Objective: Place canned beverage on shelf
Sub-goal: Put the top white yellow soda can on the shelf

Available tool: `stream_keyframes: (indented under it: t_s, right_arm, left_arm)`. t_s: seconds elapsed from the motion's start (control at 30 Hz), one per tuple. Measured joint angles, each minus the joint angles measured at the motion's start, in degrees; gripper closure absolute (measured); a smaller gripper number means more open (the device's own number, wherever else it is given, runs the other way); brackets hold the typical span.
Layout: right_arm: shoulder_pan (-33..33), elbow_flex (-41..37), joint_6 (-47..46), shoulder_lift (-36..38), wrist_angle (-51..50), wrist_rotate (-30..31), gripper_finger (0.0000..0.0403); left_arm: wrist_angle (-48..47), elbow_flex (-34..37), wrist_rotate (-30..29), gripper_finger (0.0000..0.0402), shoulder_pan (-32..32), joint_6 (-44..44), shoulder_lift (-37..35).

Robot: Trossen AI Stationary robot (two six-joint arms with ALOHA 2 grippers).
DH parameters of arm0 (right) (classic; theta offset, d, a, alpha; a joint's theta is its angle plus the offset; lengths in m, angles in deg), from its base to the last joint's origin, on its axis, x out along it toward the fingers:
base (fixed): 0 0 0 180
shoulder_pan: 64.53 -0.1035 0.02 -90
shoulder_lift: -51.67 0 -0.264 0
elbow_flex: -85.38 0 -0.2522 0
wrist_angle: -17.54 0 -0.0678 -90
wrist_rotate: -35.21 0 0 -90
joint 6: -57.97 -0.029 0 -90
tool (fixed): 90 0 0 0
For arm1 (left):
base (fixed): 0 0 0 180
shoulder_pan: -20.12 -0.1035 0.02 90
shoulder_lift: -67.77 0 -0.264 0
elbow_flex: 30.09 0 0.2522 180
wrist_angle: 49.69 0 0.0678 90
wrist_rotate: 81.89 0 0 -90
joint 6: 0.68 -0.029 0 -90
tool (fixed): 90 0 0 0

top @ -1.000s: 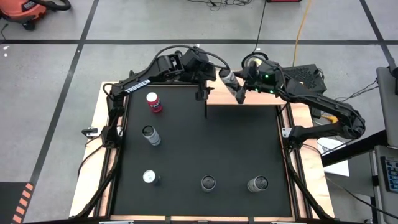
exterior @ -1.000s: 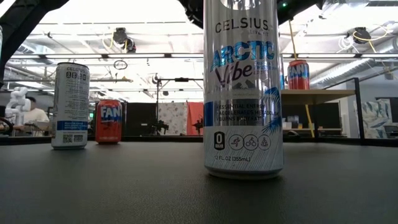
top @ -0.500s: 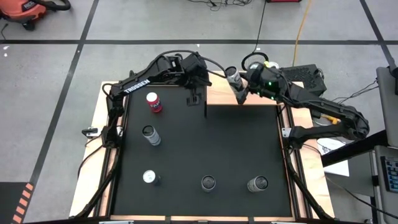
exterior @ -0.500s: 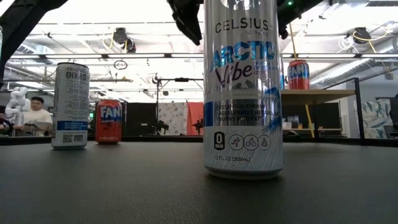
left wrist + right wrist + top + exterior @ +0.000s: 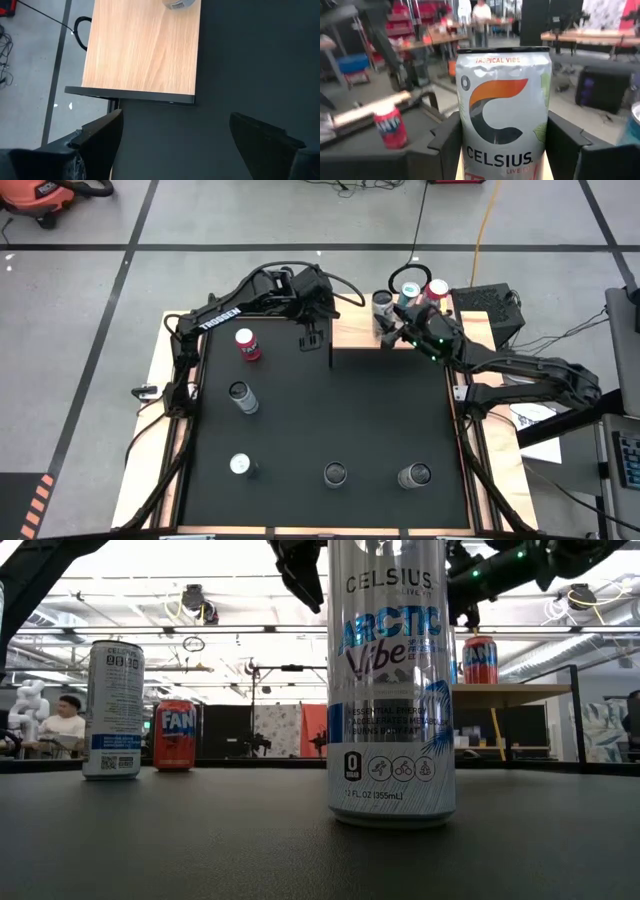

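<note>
My right gripper (image 5: 391,323) is shut on a silver Celsius can (image 5: 504,107) over the near middle part of the light wooden shelf (image 5: 362,334). Two more cans, a teal-topped one (image 5: 409,292) and a red-topped one (image 5: 437,288), stand on the shelf's far right part. My left gripper (image 5: 313,336) hangs open over the black mat just left of the shelf, with nothing between its fingers (image 5: 97,140). In the low view the held can is hidden behind a big can in front. My right gripper pinches the silver can's side wall (image 5: 466,150) between its two fingers (image 5: 445,145), one on each side. The fingers lie level and come from the table's right, slightly from the near side. The can stands upright; whether its bottom touches the shelf cannot be told.
A red can (image 5: 247,345) and a silver can (image 5: 242,397) stand on the mat's left part. Three more cans (image 5: 240,465), (image 5: 336,474), (image 5: 414,475) stand along its near part. The middle of the mat (image 5: 340,410) is bare.
My right gripper has sunk toward the shelf and turned from slanting to level, so the silver can has gone from tilted to upright and shifted a little toward the table's right. My left gripper has tipped further downward and come a little lower.
</note>
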Motion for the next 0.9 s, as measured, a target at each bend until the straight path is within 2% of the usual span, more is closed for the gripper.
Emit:
stream_keyframes:
  t_s: [0.13, 0.4, 0.63, 0.8, 0.9]
  right_arm:
    - [-0.1, -0.9, 1.6, -1.6, 4.1, 3.4, 0.0209]
    - [-0.6, -1.0, 2.4, -6.1, 7.9, 6.0, 0.0207]
    - [-2.8, -1.0, 3.2, -8.9, 14.2, 14.0, 0.0207]
    - [-2.8, -1.0, 4.3, -12.3, 19.4, 14.5, 0.0206]
    - [-2.8, -0.9, 4.6, -14.6, 20.5, 16.9, 0.0206]
  left_arm:
    - [0.1, 0.0, 0.0, 0.0042, 0.0, -0.1, 0.0]
    - [0.7, 0.0, 0.0, 0.0042, 0.0, -0.5, 0.0]
    - [0.7, 0.0, 0.0, 0.0042, 0.0, -0.6, 0.0]
    - [0.6, 0.0, 0.0, 0.0042, 0.0, -0.6, 0.0]
    - [0.6, 0.0, 0.0, 0.0042, 0.0, -0.6, 0.0]
